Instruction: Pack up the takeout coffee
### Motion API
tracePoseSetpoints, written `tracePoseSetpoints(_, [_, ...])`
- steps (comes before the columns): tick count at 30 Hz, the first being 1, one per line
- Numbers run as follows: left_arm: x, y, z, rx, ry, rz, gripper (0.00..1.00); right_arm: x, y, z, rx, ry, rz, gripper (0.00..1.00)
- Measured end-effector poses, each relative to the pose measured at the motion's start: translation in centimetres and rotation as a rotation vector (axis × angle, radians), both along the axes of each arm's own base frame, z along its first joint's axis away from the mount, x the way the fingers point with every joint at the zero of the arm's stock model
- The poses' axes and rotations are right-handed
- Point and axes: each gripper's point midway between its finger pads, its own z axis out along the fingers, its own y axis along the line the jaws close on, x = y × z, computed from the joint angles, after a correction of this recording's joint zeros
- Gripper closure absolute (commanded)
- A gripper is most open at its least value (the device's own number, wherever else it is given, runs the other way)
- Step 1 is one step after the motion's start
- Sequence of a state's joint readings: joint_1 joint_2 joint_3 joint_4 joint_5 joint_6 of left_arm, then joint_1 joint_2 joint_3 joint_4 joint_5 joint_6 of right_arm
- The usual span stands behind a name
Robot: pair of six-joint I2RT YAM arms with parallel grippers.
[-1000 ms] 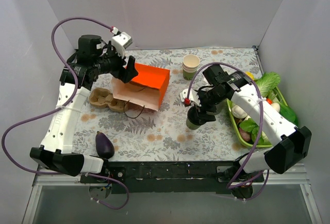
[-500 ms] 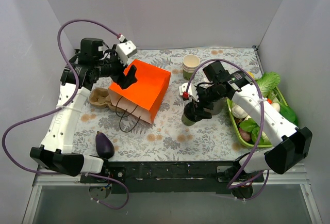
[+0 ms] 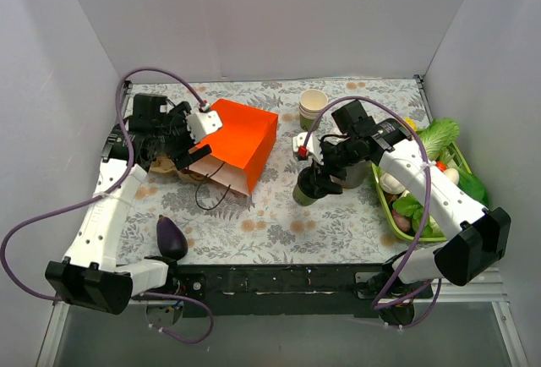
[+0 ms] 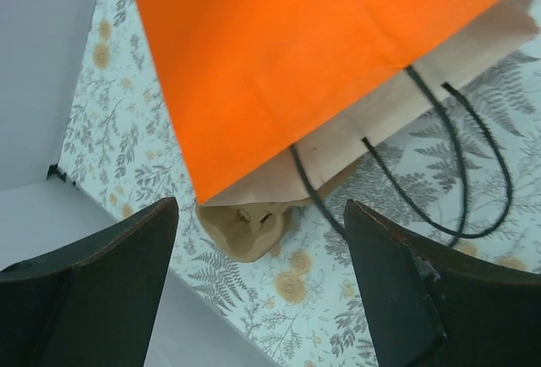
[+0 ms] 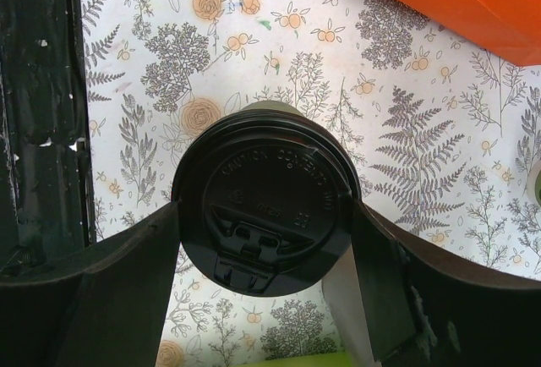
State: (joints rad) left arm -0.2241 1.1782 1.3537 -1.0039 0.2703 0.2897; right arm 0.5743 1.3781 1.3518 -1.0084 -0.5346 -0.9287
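Note:
The takeout coffee (image 3: 304,193), a green cup under a black lid (image 5: 264,202), sits between the fingers of my right gripper (image 3: 314,183), which is shut on it just below the lid rim. In the top view it is a short way right of the orange paper bag (image 3: 243,139). The bag lies on its side, orange face up, with its mouth and black handles (image 4: 473,183) toward the near left. My left gripper (image 4: 260,215) hangs open and empty over the bag's mouth edge, with a brown cup carrier (image 4: 245,227) showing below it.
A stack of lidless cups (image 3: 313,108) stands at the back behind the right arm. A green basket (image 3: 385,199) of vegetables lies along the right wall. An eggplant (image 3: 172,237) rests near the front left. The brown carrier (image 3: 162,162) is partly under the bag.
The bag is still lying with its orange face up. My left gripper has drawn back toward the near left. The right gripper has carried the cup slightly left.

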Motion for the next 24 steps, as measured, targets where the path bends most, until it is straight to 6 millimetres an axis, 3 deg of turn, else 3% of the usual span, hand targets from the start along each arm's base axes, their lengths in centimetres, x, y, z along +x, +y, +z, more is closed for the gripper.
tracePoseSetpoints(3, [2.3,1.7,0.7,-0.016,-0.019,0.088,0.22,0.0,0.0,0.0,0.001,0.002,-0.005,0.99])
tracePoseSetpoints(7, [6.0,5.0,3.1,-0.014,-0.093,0.180,0.21,0.0,0.0,0.0,0.002,0.004,-0.007,0.99])
tracePoseSetpoints(9, [6.2,7.3,2.9,0.034,-0.111,0.184,0.21,0.0,0.1,0.0,0.003,0.003,-0.008,0.99])
tracePoseSetpoints(12, [5.2,8.9,1.0,0.100,-0.109,0.127,0.20,0.2,0.2,0.1,0.008,-0.001,-0.010,0.99])
tracePoseSetpoints(15, [3.1,7.6,-2.3,0.115,-0.074,-0.007,0.20,0.3,0.3,0.1,0.010,0.007,-0.014,0.99])
tracePoseSetpoints(17, [2.6,6.5,-3.5,0.103,-0.071,-0.079,0.21,0.5,0.5,0.2,0.013,0.010,-0.019,0.99])
tracePoseSetpoints(24, [3.8,4.7,-3.6,0.074,-0.160,-0.202,0.22,0.7,0.7,0.5,0.019,0.012,-0.030,0.99])
